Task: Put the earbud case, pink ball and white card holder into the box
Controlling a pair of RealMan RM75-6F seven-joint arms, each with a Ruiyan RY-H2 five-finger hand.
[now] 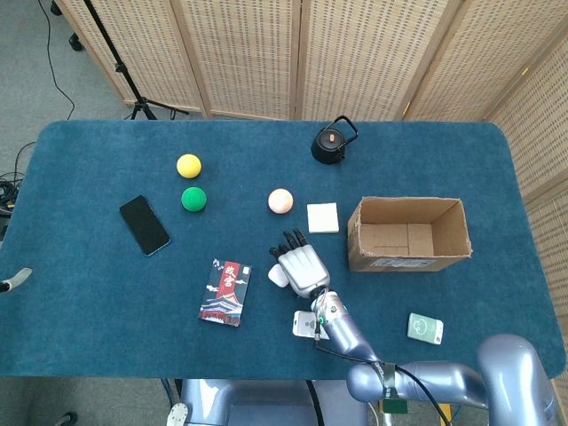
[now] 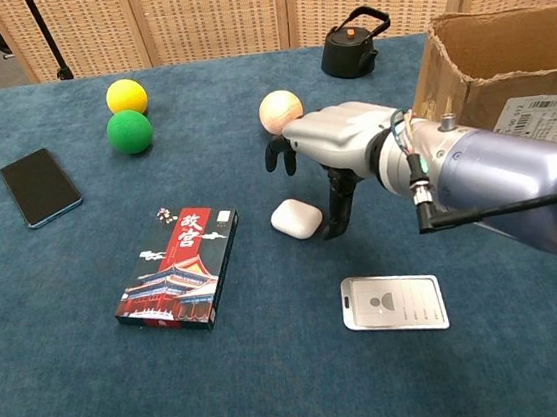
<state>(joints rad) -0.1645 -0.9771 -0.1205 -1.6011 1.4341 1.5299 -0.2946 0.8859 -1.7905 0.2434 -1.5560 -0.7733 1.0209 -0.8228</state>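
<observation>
The white earbud case (image 2: 296, 218) lies on the blue table, half hidden under my right hand (image 1: 300, 264) in the head view. The right hand (image 2: 337, 151) hovers over the case with its fingers spread; one finger (image 2: 339, 212) reaches down just right of the case and the others hang behind it, holding nothing. The pink ball (image 1: 280, 201) sits just beyond the hand. The white card holder (image 2: 393, 302) lies flat in front of it. The open cardboard box (image 1: 408, 232) stands to the right. Only a grey sliver of my left arm (image 1: 18, 280) shows at the table's left edge.
A black kettle (image 1: 334, 142) stands at the back. Yellow sticky notes (image 1: 323, 217) lie beside the box. A yellow ball (image 1: 188, 165), a green ball (image 1: 193, 199), a black phone (image 1: 145, 224) and a red-and-black card pack (image 1: 227, 292) occupy the left half. A green item (image 1: 425, 327) lies front right.
</observation>
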